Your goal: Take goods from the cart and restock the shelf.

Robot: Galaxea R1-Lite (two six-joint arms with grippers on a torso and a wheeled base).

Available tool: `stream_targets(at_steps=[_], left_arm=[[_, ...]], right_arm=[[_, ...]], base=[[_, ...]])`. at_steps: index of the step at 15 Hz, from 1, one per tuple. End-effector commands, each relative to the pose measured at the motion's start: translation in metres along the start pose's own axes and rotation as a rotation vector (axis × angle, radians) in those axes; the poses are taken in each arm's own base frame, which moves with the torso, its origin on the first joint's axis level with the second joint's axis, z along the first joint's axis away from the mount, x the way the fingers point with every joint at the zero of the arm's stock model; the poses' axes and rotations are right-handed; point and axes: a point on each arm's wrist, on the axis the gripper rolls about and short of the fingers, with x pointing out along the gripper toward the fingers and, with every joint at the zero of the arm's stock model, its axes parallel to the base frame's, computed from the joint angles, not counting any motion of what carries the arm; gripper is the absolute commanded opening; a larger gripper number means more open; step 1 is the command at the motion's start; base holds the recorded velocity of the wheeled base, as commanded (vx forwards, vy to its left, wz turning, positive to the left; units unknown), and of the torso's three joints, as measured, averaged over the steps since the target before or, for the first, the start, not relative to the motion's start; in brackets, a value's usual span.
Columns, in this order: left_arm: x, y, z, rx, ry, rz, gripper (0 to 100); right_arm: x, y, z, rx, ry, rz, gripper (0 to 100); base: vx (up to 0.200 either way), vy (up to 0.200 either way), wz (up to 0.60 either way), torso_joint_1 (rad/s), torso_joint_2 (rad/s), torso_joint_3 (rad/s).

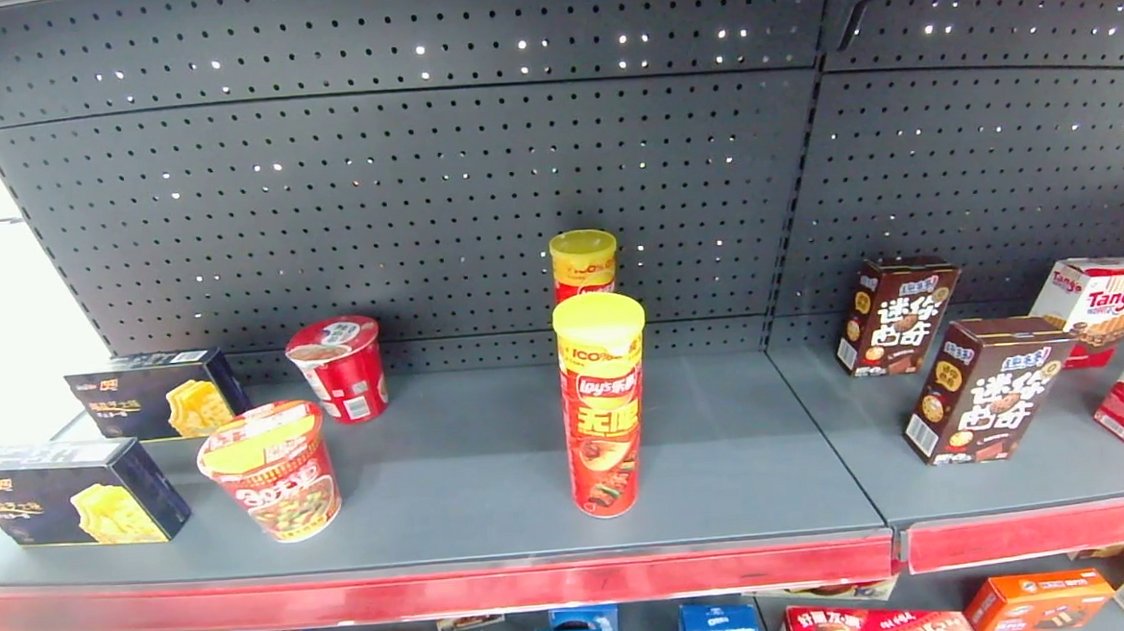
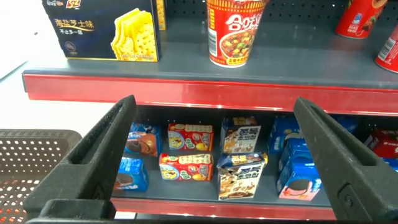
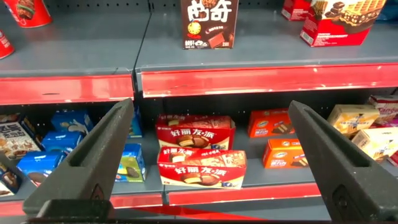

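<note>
On the shelf [image 1: 725,480], mid: front tube [image 1: 602,405], rear tube [image 1: 583,264] right behind. Left: noodle cups [image 1: 272,470]; farther left, cracker boxes [image 1: 71,492]; right, biscuit boxes [image 1: 979,388].

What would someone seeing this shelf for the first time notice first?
The tall red chip can with its yellow lid stands alone at the middle of the grey shelf, with a second can right behind it. To its left stand two red noodle cups; to its right, brown biscuit boxes.

Grey shelf [image 1: 724,461], red front edge. Mid-shelf: front chip can [image 1: 602,405] upright, rear chip can [image 1: 583,264] directly behind. Grey perforated cart [image 2: 34,155].
</note>
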Motion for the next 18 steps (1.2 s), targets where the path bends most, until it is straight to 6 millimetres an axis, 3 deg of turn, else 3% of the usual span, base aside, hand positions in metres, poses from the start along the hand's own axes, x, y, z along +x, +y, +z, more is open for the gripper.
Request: stream_targets(at_steps=[1, 18], left_arm=[[0.0001, 0.0000, -0.0002, -0.001, 0.002, 0.000, 100], [0.0001, 0.0000, -0.0002, -0.001, 0.002, 0.000, 100]], right_arm=[[0.0001, 0.0000, 0.0000, 0.003, 0.002, 0.000, 100], [0.0001, 0.0000, 0.0000, 0.003, 0.002, 0.001, 100]], base=[[0.000, 0.000, 0.60, 0.002, -0.01, 0.007], [0.012, 0.000, 0.00, 0.000, 0.00, 0.000]])
